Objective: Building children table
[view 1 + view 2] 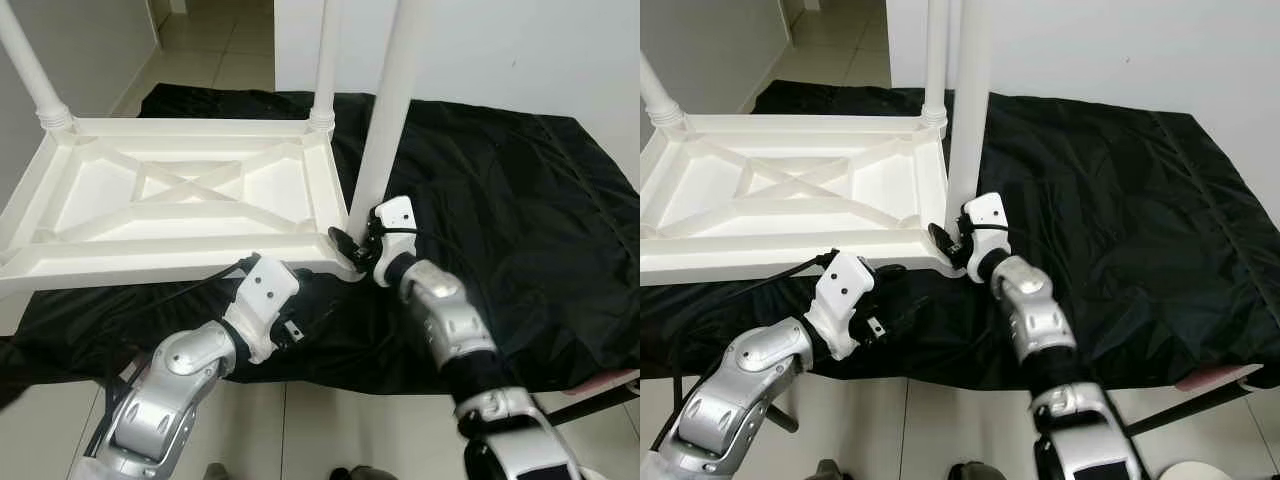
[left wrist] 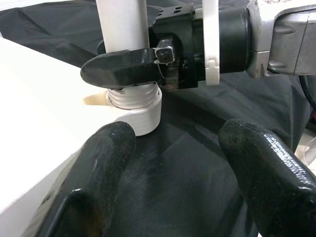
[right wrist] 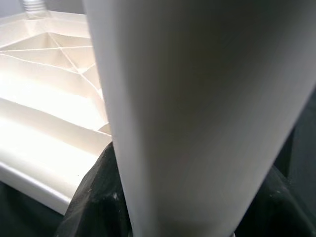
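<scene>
Lying upside down on a black cloth (image 1: 500, 190) spread over a work table, the white children table (image 1: 180, 195) shows its ribbed underside. Two legs stand screwed in at the far corners: far-left leg (image 1: 25, 60) and far-right leg (image 1: 325, 60). A third leg (image 1: 385, 110) stands upright at the near right corner socket (image 2: 140, 111). The right hand (image 1: 358, 242) is clenched around the base of this third leg, just above the threaded collar. The left hand (image 2: 173, 168) is released, its fingers (image 2: 98, 173) spread apart, hovering near the same corner without touching it.
</scene>
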`<state>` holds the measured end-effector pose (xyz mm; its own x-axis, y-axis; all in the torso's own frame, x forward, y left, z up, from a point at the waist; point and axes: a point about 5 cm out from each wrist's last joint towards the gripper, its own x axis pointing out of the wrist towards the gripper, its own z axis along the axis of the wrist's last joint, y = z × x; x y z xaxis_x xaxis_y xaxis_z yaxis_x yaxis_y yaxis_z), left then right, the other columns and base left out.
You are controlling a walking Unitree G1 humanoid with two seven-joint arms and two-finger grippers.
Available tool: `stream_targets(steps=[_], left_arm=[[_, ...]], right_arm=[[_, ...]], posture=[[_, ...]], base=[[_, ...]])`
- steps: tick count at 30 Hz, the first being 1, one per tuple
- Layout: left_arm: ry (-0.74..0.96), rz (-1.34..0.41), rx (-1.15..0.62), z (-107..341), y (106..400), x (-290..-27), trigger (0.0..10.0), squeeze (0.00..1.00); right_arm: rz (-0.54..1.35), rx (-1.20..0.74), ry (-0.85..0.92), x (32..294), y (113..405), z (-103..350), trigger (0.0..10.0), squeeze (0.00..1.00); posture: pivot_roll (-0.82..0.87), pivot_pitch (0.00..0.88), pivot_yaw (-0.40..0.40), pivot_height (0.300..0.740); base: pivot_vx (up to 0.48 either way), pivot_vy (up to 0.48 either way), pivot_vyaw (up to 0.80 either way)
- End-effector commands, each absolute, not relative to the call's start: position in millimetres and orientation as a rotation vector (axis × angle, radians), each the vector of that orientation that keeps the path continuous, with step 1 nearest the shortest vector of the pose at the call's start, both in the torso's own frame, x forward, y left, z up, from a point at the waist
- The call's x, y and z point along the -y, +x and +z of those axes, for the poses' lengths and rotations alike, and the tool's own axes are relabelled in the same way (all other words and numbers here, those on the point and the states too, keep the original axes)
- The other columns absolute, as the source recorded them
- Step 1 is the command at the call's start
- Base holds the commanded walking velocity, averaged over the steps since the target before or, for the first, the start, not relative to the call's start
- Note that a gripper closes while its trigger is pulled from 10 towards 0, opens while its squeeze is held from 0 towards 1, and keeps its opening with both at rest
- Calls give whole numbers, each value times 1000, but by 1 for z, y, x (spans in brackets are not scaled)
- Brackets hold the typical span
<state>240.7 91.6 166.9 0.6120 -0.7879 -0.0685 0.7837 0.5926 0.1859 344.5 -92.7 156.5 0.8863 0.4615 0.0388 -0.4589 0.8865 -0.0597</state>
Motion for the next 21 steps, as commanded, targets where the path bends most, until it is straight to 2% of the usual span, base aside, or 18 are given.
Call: stream_targets(steps=[1,4,6,12,14,18,19,20,21], left_arm=[[210,-894,14,166,240,-93,10000,0],[212,-898,11,166,240,-92,10000,0],[212,-901,12,166,241,-92,10000,0],[215,-903,13,166,241,-92,10000,0],[219,-904,14,167,240,-93,10000,0],[220,-905,14,167,241,-93,10000,0],[223,-904,17,168,243,-93,10000,0],[223,-904,17,168,243,-93,10000,0],[226,-901,24,170,244,-94,10000,0]], right_arm=[[385,-19,-40,100,340,140,10000,0],[199,-18,0,93,329,137,10000,0],[152,-15,12,89,325,137,10000,0],[129,-18,15,81,317,140,10000,0],[173,20,56,73,313,147,10000,0],[164,32,35,75,312,150,10000,0],[159,32,30,77,313,150,10000,314],[159,32,30,77,313,150,10000,314],[166,41,38,79,314,151,10000,1000]], posture=[[8,108,-46,740],[7,106,-44,740],[8,105,-43,740],[8,103,-39,740],[10,105,-38,740],[10,100,-41,740],[10,103,-41,740],[10,103,-41,740],[12,104,-41,740]], base=[[0,0,0],[0,0,0],[0,0,0],[0,0,0],[0,0,0],[0,0,0],[0,0,0],[0,0,0],[0,0,0]])
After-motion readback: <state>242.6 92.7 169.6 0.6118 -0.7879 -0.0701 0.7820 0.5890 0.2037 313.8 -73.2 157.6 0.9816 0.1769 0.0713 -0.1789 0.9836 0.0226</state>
